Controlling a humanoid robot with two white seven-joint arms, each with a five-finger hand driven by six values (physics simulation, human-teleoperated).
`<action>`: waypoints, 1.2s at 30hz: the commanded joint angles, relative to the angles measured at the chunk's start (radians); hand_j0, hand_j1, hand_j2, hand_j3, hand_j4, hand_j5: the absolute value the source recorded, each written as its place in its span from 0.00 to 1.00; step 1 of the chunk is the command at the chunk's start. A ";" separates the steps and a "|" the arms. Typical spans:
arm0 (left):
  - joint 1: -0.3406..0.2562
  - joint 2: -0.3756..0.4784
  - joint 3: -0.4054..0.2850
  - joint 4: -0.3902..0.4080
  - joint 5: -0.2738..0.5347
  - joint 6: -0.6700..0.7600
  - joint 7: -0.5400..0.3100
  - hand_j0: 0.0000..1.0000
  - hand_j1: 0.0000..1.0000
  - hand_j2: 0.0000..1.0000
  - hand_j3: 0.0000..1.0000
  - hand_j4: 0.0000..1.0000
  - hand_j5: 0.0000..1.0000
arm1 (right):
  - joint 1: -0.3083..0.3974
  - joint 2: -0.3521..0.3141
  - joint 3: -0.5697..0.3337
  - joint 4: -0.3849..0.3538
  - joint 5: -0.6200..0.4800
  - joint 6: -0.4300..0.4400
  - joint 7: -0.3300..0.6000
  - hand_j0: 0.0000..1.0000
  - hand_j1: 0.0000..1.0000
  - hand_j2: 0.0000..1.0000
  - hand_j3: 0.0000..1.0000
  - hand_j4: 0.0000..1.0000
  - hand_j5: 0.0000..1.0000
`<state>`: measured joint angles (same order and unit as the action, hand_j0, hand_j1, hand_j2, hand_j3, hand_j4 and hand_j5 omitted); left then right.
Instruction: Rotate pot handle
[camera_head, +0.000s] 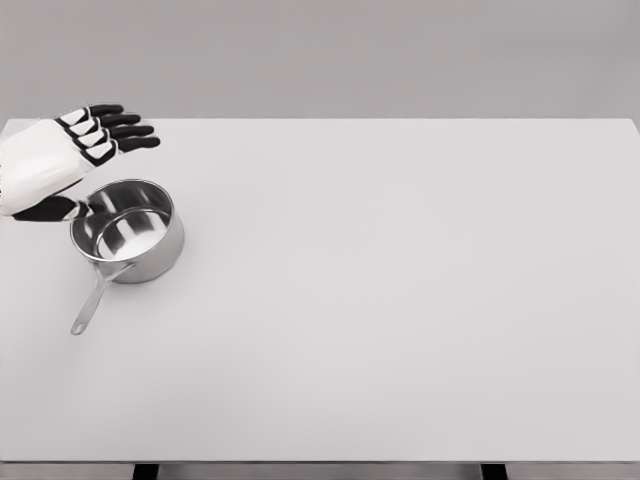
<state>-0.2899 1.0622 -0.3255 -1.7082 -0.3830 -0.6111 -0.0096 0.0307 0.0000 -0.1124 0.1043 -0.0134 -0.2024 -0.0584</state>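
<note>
Where the steel pot (127, 231) sits, left hand (60, 160) just behind its rim, fingers (125, 131) extended, holding nothing

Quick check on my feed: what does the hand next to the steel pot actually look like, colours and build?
Only the left hand shows. Its back is a smooth white shell, and the fingers are black with white plates over the near segments, set apart by dark joint gaps. The thumb beneath is black too. No cables, markings or sleeve are visible. The right hand is out of view.
</note>
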 joint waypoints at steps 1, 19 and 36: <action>0.003 -0.027 -0.004 -0.005 0.000 0.000 0.020 1.00 1.00 1.00 1.00 1.00 1.00 | 0.000 0.000 -0.001 0.000 0.000 0.000 0.000 1.00 1.00 1.00 1.00 1.00 1.00; 0.103 -0.130 -0.064 -0.007 -0.126 0.000 0.034 1.00 1.00 1.00 1.00 1.00 1.00 | 0.000 0.000 0.000 0.000 0.000 0.000 0.000 1.00 1.00 1.00 1.00 1.00 1.00; 0.225 -0.131 -0.044 0.015 -0.151 0.000 0.039 1.00 1.00 1.00 1.00 1.00 1.00 | 0.000 0.000 0.000 0.000 0.000 0.000 0.000 1.00 1.00 1.00 1.00 1.00 1.00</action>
<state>-0.0644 0.9304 -0.3728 -1.6943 -0.5410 -0.6106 0.0283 0.0307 0.0000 -0.1120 0.1043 -0.0134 -0.2024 -0.0584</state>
